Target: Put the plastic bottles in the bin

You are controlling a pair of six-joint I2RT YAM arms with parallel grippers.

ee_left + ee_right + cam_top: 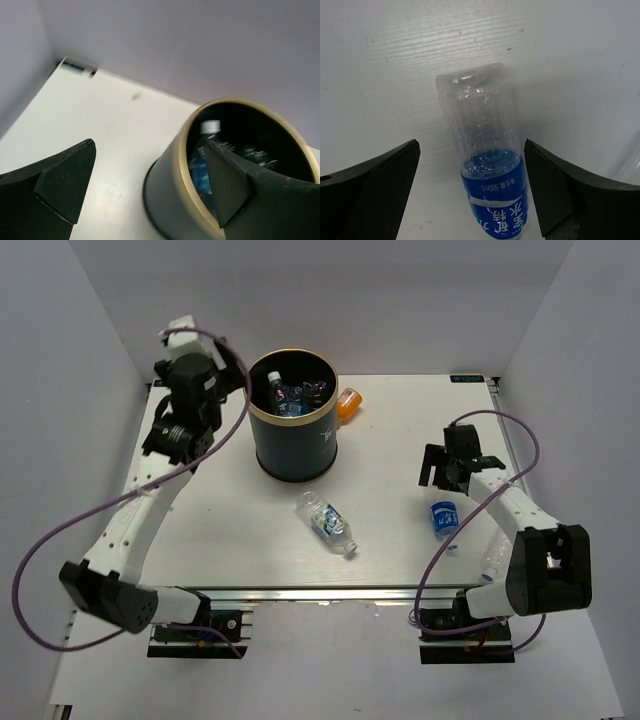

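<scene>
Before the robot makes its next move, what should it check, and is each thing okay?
1. The right gripper is open: ok.
2. The blue-label bottle is between its fingers: not ok, still beyond the fingertips.
3. The fingers touch that bottle: not ok, there is still a gap.
4. The left gripper is open and empty: ok.
5. The bin stands upright: ok.
6. The left gripper is away from the bin's mouth: not ok, it is close beside it.

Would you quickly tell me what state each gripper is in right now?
Left gripper: open, empty, near the bin.
Right gripper: open, above a clear water bottle, not touching it.
</scene>
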